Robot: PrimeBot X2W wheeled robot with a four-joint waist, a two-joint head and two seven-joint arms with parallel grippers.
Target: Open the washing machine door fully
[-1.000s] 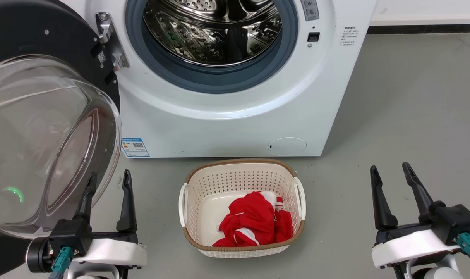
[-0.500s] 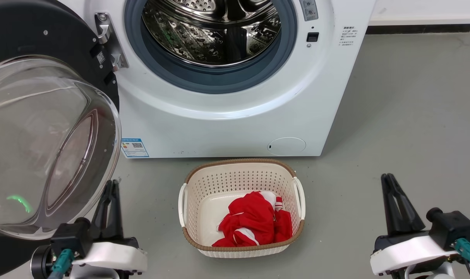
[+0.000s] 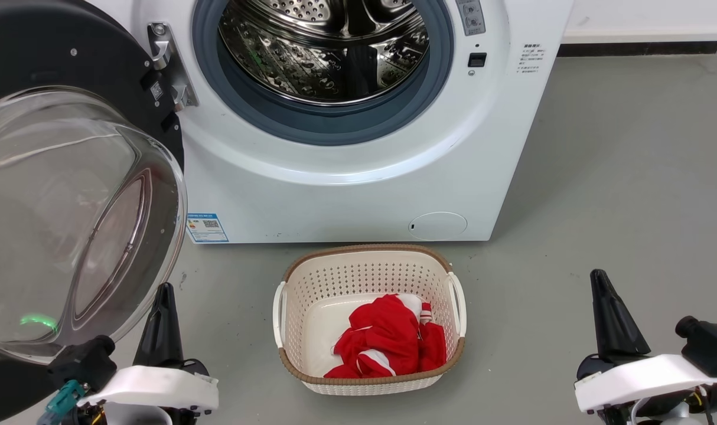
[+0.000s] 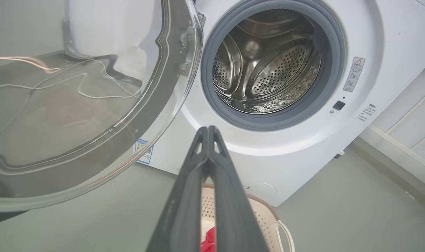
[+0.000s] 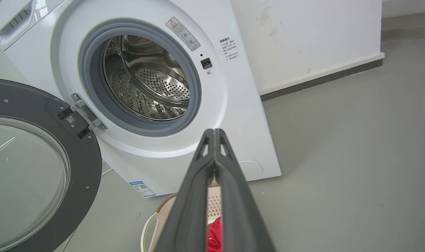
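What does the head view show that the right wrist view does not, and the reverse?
Head view adds: the basket whole, with its full brown rim, and a green glint on the door glass. Right wrist view adds: the detergent drawer at its upper left. Both share: the open door, the drum, the round cover and the red cloth.
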